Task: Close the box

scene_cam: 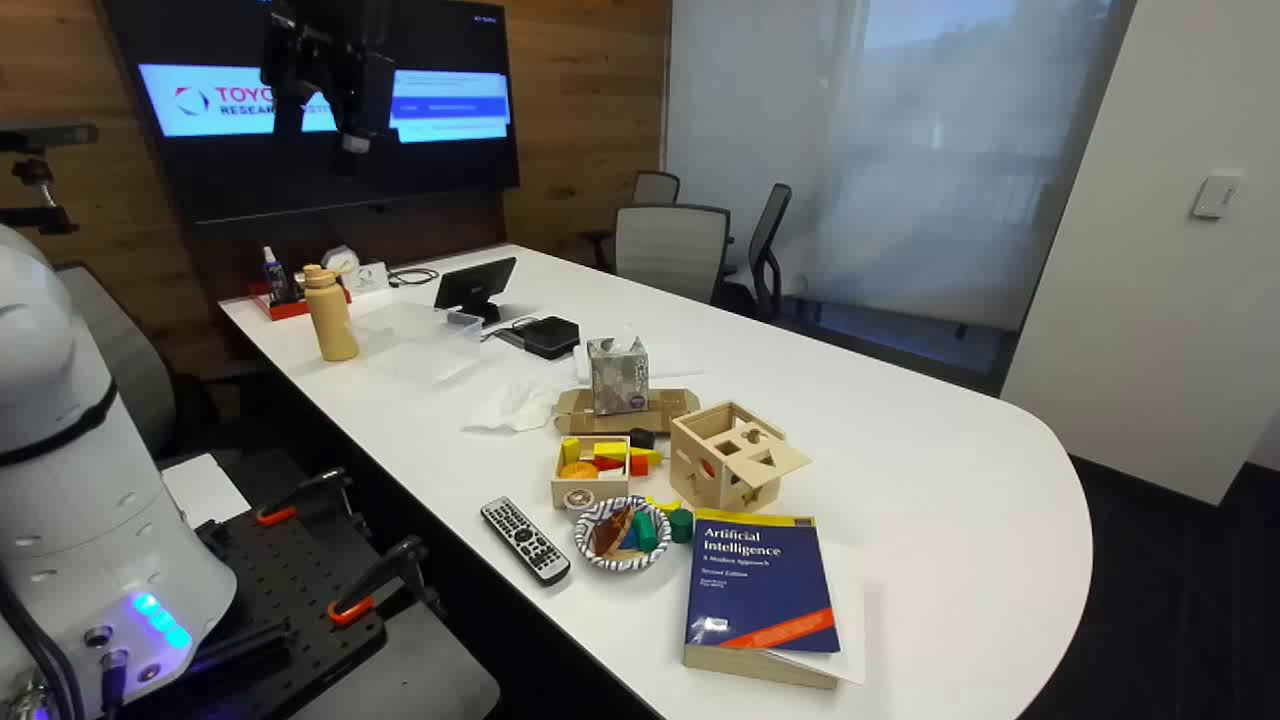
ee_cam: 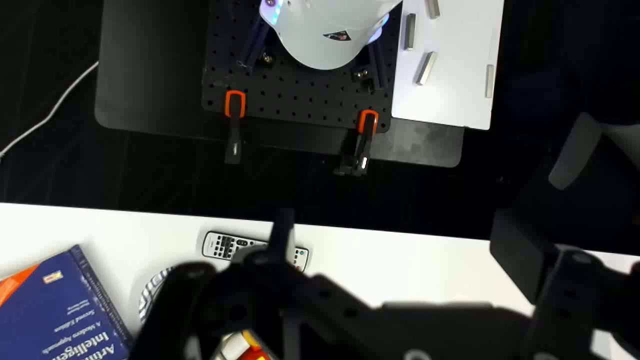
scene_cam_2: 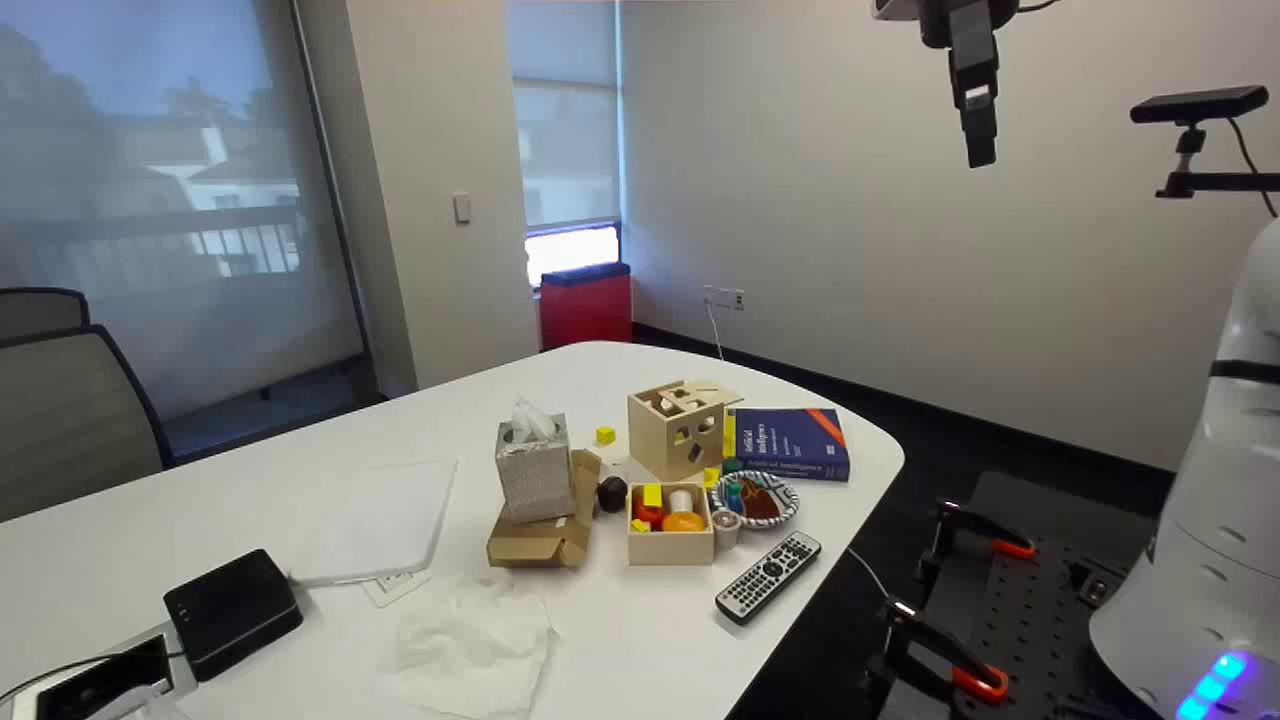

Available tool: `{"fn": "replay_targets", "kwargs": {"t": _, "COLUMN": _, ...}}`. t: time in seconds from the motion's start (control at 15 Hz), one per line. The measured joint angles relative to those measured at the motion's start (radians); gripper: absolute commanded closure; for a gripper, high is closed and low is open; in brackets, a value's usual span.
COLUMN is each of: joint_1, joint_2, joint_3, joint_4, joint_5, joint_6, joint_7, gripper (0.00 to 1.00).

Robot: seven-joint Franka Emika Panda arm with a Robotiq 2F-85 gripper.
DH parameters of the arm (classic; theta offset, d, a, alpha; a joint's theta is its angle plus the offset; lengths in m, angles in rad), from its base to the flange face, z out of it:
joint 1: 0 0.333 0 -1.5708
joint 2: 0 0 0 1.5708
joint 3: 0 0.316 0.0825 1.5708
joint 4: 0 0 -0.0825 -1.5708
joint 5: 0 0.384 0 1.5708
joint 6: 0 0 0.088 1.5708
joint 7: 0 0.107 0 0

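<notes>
The box (scene_cam: 700,475) is a pale wood cube with shaped holes in its sides. It stands upright on the white table behind the blue book, and it also shows in an exterior view (scene_cam_2: 655,438). Its thin lid (scene_cam: 768,462) (scene_cam_2: 705,395) has cut-outs and is slid partly off, overhanging the side toward the book. Part of the top is uncovered. The box does not show in the wrist view. My gripper (scene_cam: 322,135) is high in the air, well away from the box. In the wrist view its fingers are wide apart with nothing between them (ee_cam: 395,240).
Close to the box are the blue book (scene_cam: 755,590), a patterned bowl (scene_cam: 622,562) of pieces, a low wooden tray (scene_cam_2: 672,548) of coloured blocks and a tissue box (scene_cam: 618,378) on cardboard (scene_cam_2: 530,545). A remote (scene_cam: 525,540) lies near the table's edge.
</notes>
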Motion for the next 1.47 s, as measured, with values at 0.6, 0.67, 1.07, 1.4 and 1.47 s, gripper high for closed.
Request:
{"fn": "replay_targets", "kwargs": {"t": 0.6, "joint_1": -0.011, "joint_2": 0.076, "joint_3": -0.079, "joint_4": 0.075, "joint_5": -0.005, "joint_6": 0.034, "joint_7": -0.058, "gripper": 0.00}}
{"fn": "replay_targets", "kwargs": {"t": 0.67, "joint_1": -0.018, "joint_2": 0.118, "joint_3": -0.108, "joint_4": 0.113, "joint_5": -0.007, "joint_6": 0.054, "joint_7": -0.074, "gripper": 0.00}}
{"fn": "replay_targets", "kwargs": {"t": 1.07, "joint_1": -0.061, "joint_2": 0.466, "joint_3": -0.236, "joint_4": 0.327, "joint_5": 0.032, "joint_6": 0.246, "joint_7": -0.106, "gripper": 0.00}}
{"fn": "replay_targets", "kwargs": {"t": 1.4, "joint_1": -0.177, "joint_2": 0.787, "joint_3": -0.223, "joint_4": 0.461, "joint_5": 0.181, "joint_6": 0.507, "joint_7": -0.116, "gripper": 0.00}}
{"fn": "replay_targets", "kwargs": {"t": 1.47, "joint_1": -0.206, "joint_2": 0.851, "joint_3": -0.210, "joint_4": 0.489, "joint_5": 0.218, "joint_6": 0.552, "joint_7": -0.116, "gripper": 0.00}}
